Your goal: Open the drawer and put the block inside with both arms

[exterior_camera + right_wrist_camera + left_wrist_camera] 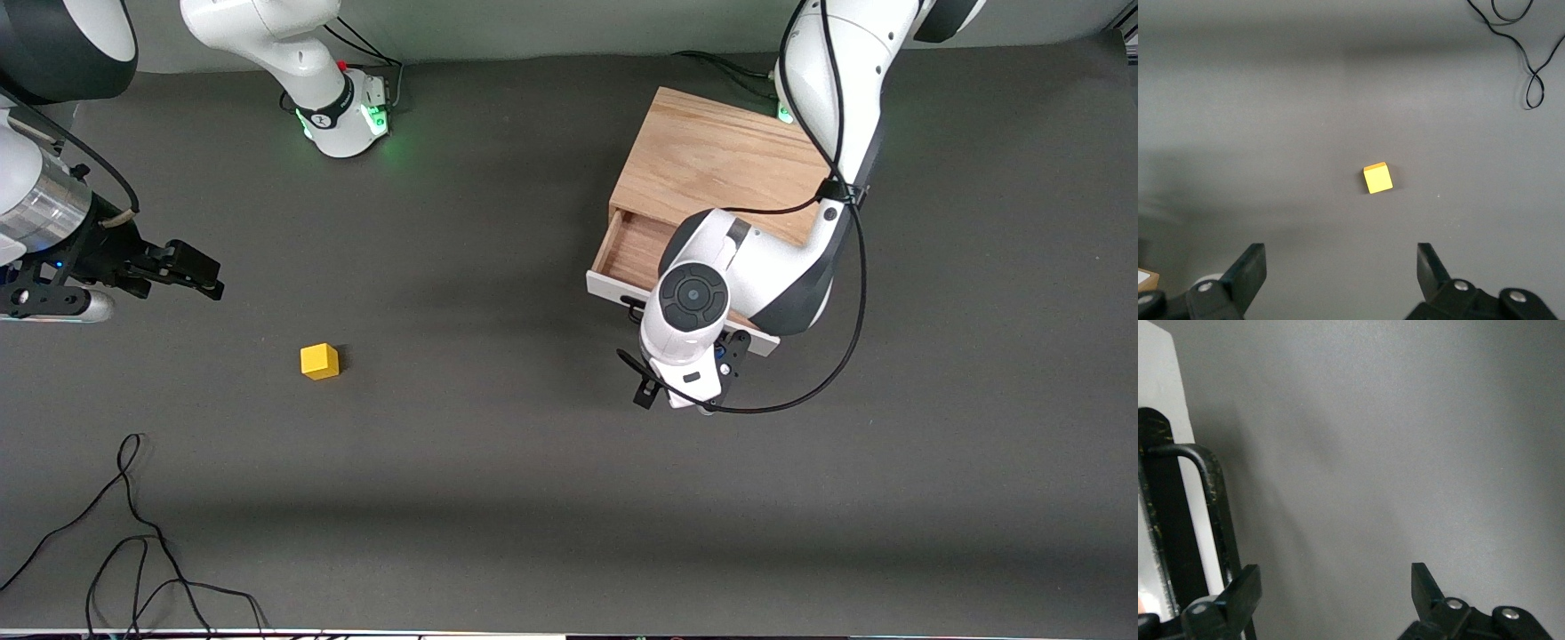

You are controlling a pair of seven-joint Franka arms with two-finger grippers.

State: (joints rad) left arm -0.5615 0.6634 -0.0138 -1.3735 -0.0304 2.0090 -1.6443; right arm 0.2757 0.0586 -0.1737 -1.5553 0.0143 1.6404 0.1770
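Observation:
The light oak box (725,160) stands toward the left arm's end of the table. Its drawer (633,249) is pulled partly out, showing the wood interior and white front panel (609,289). My left gripper (686,360) hangs low just in front of the panel, its fingers partly hidden under the wrist in the front view. In the left wrist view it (1335,587) is open and empty, with the black bar handle (1210,500) and panel (1165,393) beside one finger. The yellow block (320,361) lies on the mat. My right gripper (191,267) is open above the mat, the block (1377,178) ahead of it (1338,267).
Loose black cables (133,533) lie on the mat near the front camera at the right arm's end, and also show in the right wrist view (1528,60). The right arm's green-lit base (347,120) stands at the table's back edge. Dark grey mat (498,462) covers the table.

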